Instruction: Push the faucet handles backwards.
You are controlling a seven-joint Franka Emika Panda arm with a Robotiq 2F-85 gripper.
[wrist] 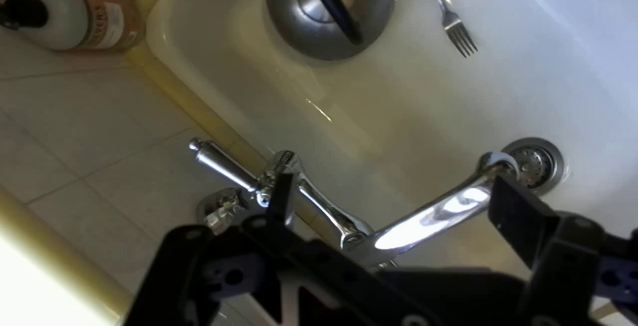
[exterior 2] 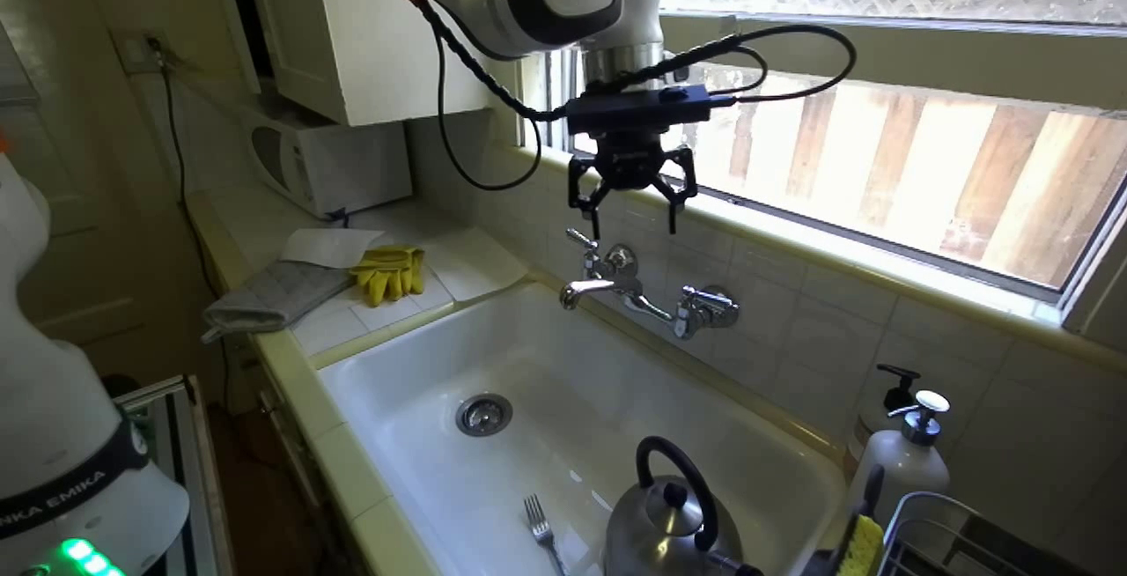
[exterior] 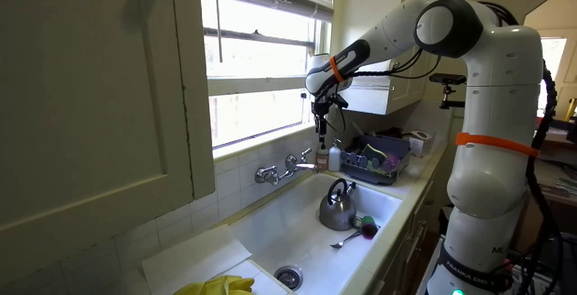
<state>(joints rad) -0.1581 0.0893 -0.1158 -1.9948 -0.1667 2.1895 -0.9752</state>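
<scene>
the gripper [exterior 2: 634, 225] hangs above the faucet [exterior 2: 651, 306], its jaws spread wide and its fingers [wrist: 521, 216] pointing down; in the wrist view the chrome spout [wrist: 433, 221] runs below the gap between them. the faucet comes out of the tiled wall [exterior 2: 784, 321] over one long edge of the white sink [exterior 2: 379, 409], and the faucet handles [wrist: 224, 166] sit either side of the spout, one toward the drain [exterior 2: 484, 415], the other toward the steel kettle [exterior: 338, 214]. seen from the wrist, the one nearer the kettle points away from the spout. the kettle stands upright in the sink near the short edge farthest from the drain, a black arched handle [wrist: 331, 4] over its top. a fork [wrist: 456, 32] lies on the sink's floor near it, and a green and dark red cup [exterior: 368, 228] sits near the long edge opposite the faucet; whether it is upright i cannot tell. two pump bottles [exterior: 334, 159] stand past the sink's wall-side corner, next to a dish rack [exterior: 374, 177]. at the drain end, yellow gloves [exterior 2: 387, 272] rest on the counter [exterior 2: 330, 325] near the sink's edge, with a quilted grey cloth [exterior 2: 277, 294] beside them toward the counter's front edge.
</scene>
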